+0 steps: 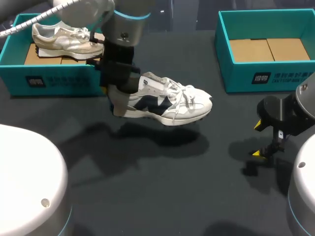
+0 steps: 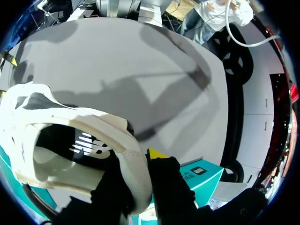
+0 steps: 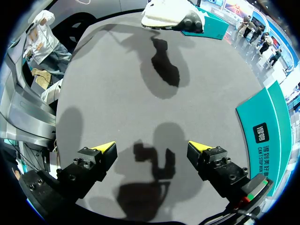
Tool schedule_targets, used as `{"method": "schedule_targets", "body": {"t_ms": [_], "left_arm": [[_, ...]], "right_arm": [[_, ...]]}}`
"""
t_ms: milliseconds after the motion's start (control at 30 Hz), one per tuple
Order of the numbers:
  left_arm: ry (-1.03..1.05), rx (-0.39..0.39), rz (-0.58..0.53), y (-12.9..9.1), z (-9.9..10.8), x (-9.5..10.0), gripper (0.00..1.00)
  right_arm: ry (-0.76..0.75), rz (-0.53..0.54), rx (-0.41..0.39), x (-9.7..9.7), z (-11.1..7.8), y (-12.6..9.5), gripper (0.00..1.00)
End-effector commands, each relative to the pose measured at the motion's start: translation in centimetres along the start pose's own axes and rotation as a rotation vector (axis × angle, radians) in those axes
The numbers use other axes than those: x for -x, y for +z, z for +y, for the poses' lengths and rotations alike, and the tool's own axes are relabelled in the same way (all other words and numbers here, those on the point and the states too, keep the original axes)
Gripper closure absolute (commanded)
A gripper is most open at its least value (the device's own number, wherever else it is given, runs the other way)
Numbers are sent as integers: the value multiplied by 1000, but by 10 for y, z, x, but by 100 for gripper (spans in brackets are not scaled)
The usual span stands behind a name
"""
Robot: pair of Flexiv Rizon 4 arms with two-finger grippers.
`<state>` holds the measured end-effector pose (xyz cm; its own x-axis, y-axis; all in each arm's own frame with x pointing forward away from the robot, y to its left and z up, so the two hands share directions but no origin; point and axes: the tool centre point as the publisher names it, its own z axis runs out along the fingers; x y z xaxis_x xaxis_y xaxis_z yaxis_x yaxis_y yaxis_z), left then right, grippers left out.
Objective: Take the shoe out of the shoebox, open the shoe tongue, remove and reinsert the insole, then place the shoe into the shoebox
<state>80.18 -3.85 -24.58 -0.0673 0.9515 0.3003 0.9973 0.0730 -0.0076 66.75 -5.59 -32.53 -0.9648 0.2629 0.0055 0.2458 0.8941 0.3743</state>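
**Two shoes on show, one held off the tabletop**

One white shoe with navy side panels (image 1: 167, 101) hangs above the dark tabletop (image 1: 162, 196), toe pointing toward the right arm's side. Its shadow falls on the surface apart from the sole. The left arm comes down over the shoe's heel end. In the left wrist view the left fingers (image 2: 164, 173) pinch the padded heel collar (image 2: 136, 173), one inside the opening and one outside, with a yellow tip showing against the outer face. The shoe's mouth gapes ahead of them and the insole inside is in shadow.

Behind the held shoe stands the left teal shoebox (image 1: 49, 81), with a second, beige-and-white shoe (image 1: 66, 39) lying in it on its cardboard floor. The right teal shoebox (image 1: 266, 76) sits well apart at the far right, only its cardboard floor visible inside.

Near the table's right edge, the right fingers (image 3: 96, 157) are spread wide and hold nothing, with bare tabletop and their own shadow between them. The held shoe is well ahead of them.
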Motion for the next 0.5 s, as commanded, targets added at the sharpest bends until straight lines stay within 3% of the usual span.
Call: {"method": "schedule_targets", "body": {"t_ms": [33, 333, 500], "left_arm": [[-14, 14, 5, 11, -16, 13, 100], [-16, -15, 36, 30, -51, 33, 100], [-16, -15, 36, 30, -51, 33, 100]], "right_arm": [[0, -3, -1, -2, 0, -1, 0], [0, -3, -1, -2, 0, -1, 0], [0, -3, -1, -2, 0, -1, 0]]}}
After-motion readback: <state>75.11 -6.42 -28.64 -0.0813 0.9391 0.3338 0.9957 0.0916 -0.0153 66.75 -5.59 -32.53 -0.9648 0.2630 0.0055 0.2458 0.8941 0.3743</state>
